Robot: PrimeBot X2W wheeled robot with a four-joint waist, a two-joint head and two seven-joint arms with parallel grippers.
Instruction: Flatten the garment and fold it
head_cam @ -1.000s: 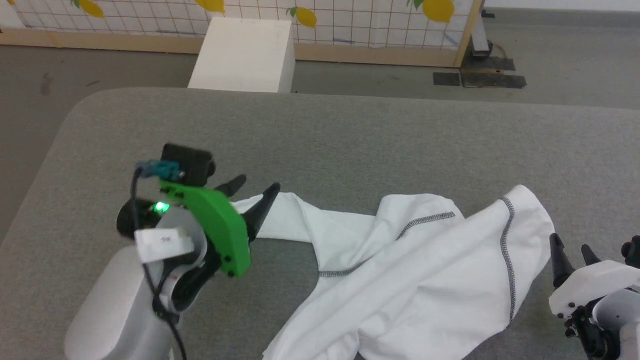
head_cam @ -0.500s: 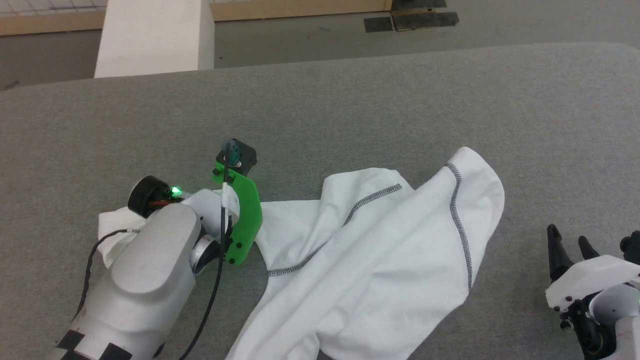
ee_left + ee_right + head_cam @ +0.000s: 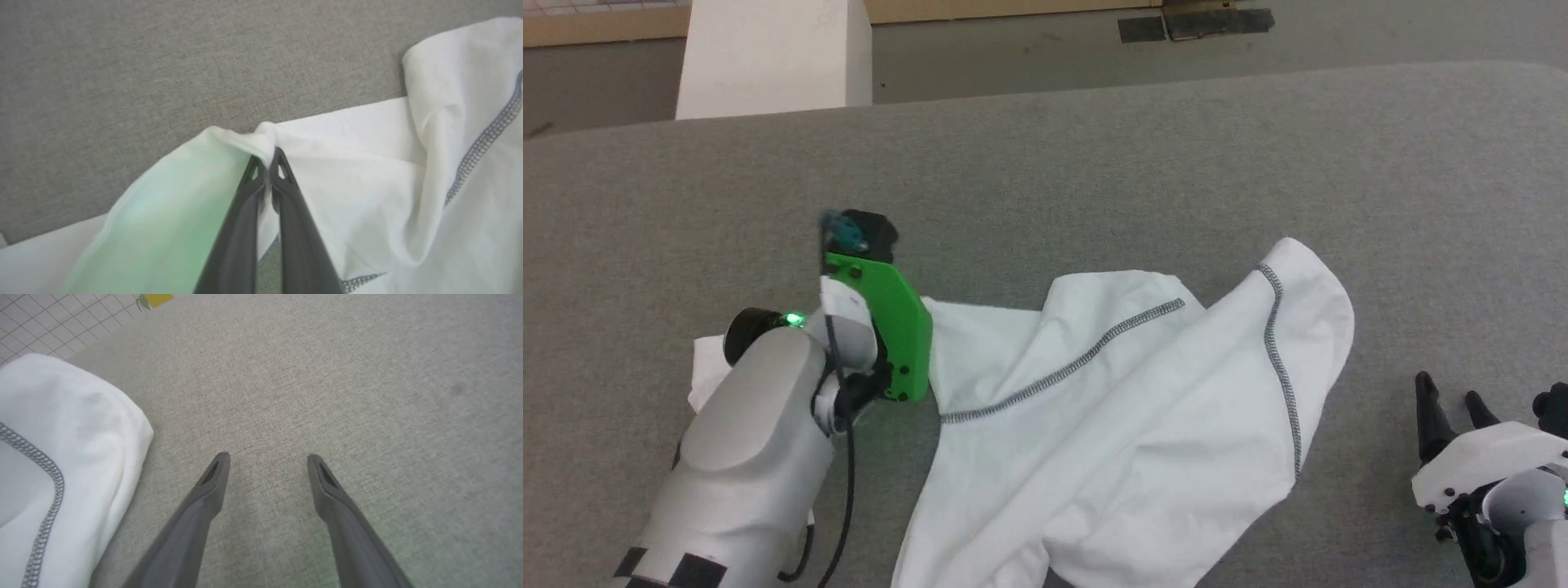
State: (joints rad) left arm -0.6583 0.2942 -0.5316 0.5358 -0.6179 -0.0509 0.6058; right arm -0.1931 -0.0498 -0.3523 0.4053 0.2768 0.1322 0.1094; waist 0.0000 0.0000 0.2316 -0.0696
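Grey felt-like cloth covers the desk (image 3: 1094, 163), and the garment (image 3: 1127, 425) lies crumpled on its near half. The body is bunched toward the near edge and one sleeve runs out to the robot's left. It is far from flat, so I judge the task to be at its start.

The main risk lies in that heap. The layers overlap, and a pull on the sleeve alone would likely drag the whole bundle across the desk rather than spread it, since nothing pins the other side. The fabric looks thin, so it could also slide out of a narrow pinch.

The left gripper (image 3: 267, 161) is clamped tight on a small raised fold at the sleeve's edge. So little cloth sits between the tips that a sharp tug may lose it. The right gripper (image 3: 267, 461) is spread wide and empty over bare desk, just beside the garment's rounded right-hand fold, touching nothing.

Grey-black stitching (image 3: 1062, 371) marks two seams, which should help in finding the shoulders. No brand, label or lettering can be read on the cloth. The left forearm bears black and white squares (image 3: 670, 567) without letters.
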